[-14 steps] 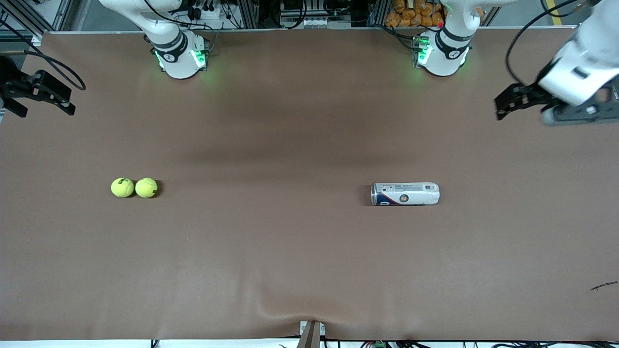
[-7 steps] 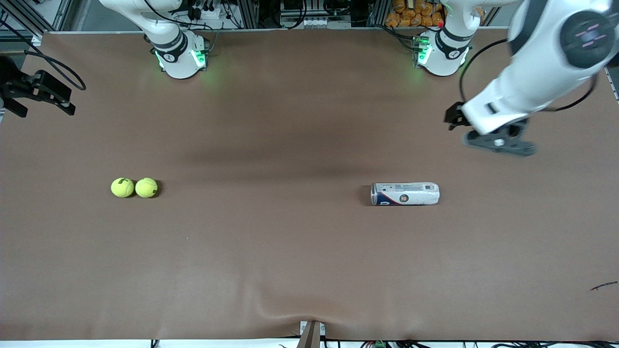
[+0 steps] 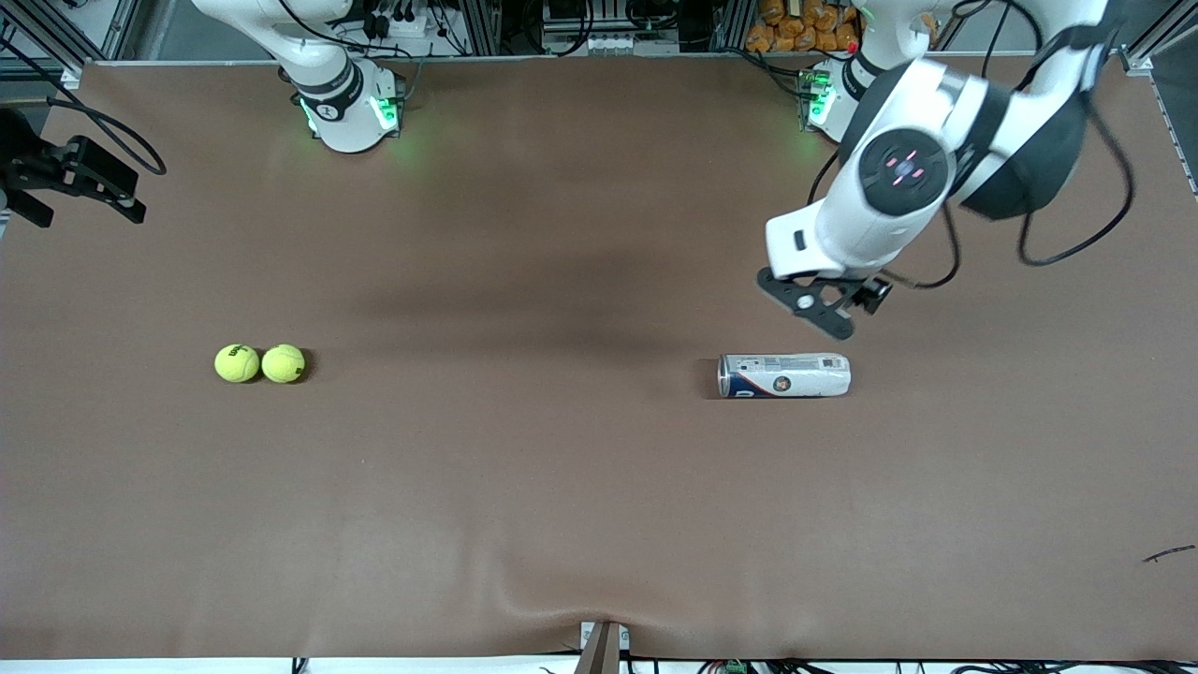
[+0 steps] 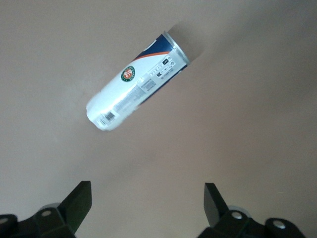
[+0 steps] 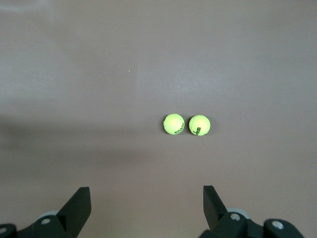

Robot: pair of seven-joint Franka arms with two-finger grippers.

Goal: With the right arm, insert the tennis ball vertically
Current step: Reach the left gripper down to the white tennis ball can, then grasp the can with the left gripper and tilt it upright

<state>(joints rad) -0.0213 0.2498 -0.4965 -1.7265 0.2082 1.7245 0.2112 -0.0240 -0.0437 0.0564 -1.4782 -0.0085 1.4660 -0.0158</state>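
Observation:
Two yellow-green tennis balls lie just apart on the brown table toward the right arm's end; they also show in the right wrist view. A white and blue ball can lies on its side toward the left arm's end, its rimmed mouth facing the balls; it also shows in the left wrist view. My right gripper hangs open and empty high over the table's edge at the right arm's end, well away from the balls. My left gripper is open and empty above the table beside the can.
The two arm bases stand along the table's back edge. A small dark scrap lies near the front edge at the left arm's end. The table cover bulges slightly at the front middle.
The left arm has swung in from the table's end, and its gripper is now above the table close to the can. The right arm, the balls and the can have not moved.

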